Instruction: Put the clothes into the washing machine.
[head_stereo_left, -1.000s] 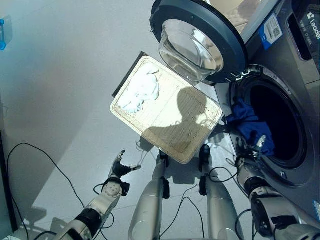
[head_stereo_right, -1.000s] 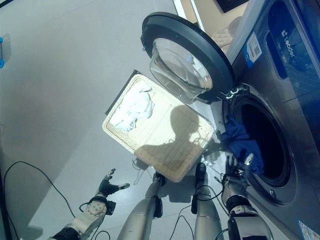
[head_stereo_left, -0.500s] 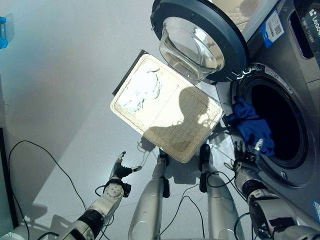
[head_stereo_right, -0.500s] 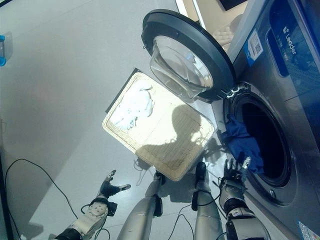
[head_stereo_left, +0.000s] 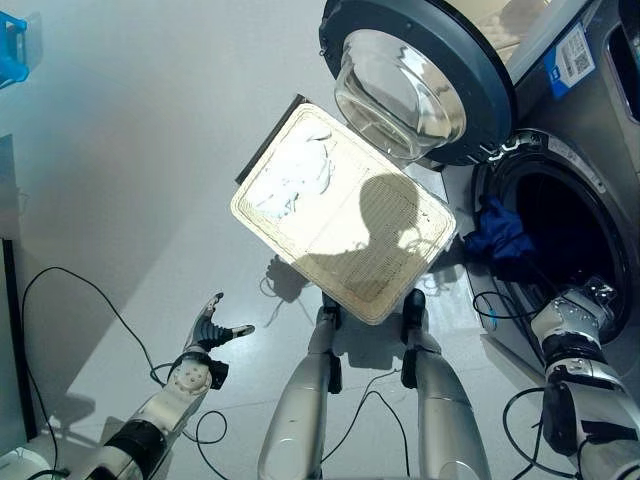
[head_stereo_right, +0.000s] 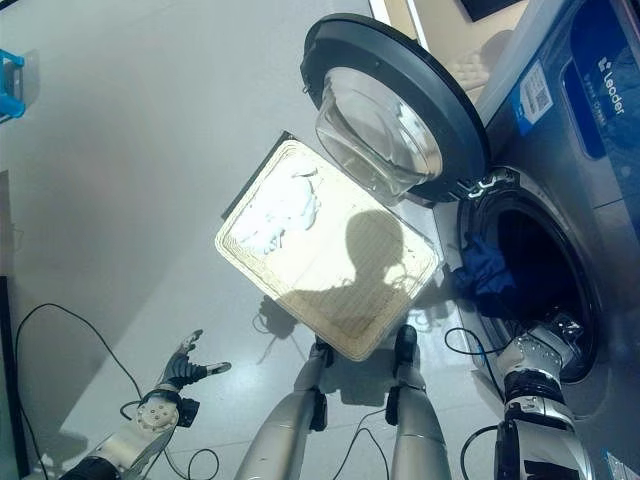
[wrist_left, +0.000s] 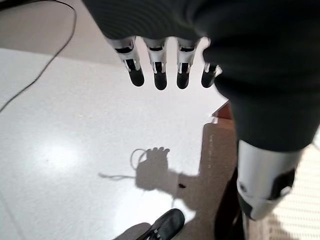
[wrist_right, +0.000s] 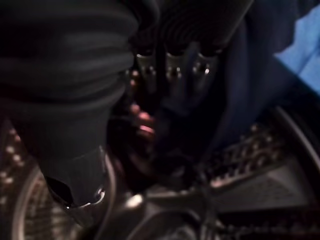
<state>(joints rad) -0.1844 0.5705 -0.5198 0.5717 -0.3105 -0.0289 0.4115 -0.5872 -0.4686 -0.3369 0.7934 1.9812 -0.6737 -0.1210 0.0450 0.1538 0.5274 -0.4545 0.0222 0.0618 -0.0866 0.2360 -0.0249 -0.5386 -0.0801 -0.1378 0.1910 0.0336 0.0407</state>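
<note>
Blue cloth garment (head_stereo_left: 497, 237) is partly loaded: it hangs bunched over the near lip of the round drum opening of the grey front-loading washing machine (head_stereo_left: 585, 170), part inside, part draped on the rim. Judged from that, this piece is nearly in but not seated; it needs pushing deeper.

White crumpled cloth (head_stereo_left: 290, 180) lies at the far corner of the flat beige woven basket tray (head_stereo_left: 375, 270) on the pale floor, untouched. That item is left to fetch.

Right hand (head_stereo_right: 548, 350) is inside the drum mouth, low in the opening and beside the blue garment. In the right wrist view its fingers (wrist_right: 172, 67) point into the dark drum toward blue fabric; they are spread, not closed on cloth.

Left hand (head_stereo_left: 205, 335) hangs over bare floor, well apart from tray and machine, fingers straight and spread, thumb out, holding nothing; the left wrist view confirms it.

Room: the round glass-bowled machine door (head_stereo_left: 415, 85) stands swung wide open, overhanging the tray's far edge. The tray sits just beside the machine front, a narrow gap between. Wide open floor on the left side.
</note>
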